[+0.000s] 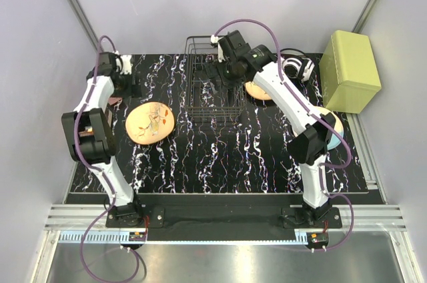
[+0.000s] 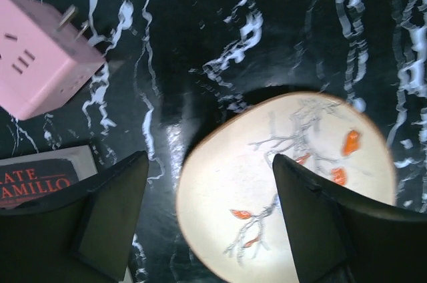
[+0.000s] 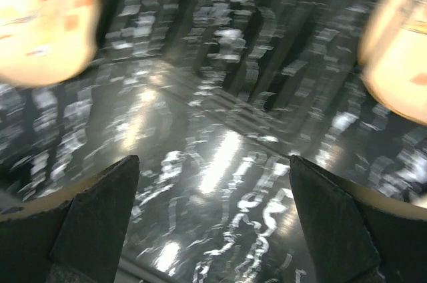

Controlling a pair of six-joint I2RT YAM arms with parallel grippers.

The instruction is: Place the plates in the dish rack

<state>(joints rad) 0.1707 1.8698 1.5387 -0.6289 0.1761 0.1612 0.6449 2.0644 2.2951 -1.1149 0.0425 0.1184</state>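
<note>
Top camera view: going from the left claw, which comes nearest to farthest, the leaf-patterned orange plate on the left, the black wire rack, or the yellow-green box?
From the left claw:
1. orange plate, right beside it, toward the arm bases.
2. dish rack, off to its right, mid-table.
3. yellow-green box, at the far right edge.

Black marbled table (image 1: 220,163): orange plate (image 1: 150,123) left, dish rack (image 1: 212,106) centre, second plate (image 1: 253,92) beside it, yellow-green box (image 1: 349,71) right.

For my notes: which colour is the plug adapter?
The plug adapter is pink; left wrist view.
</note>
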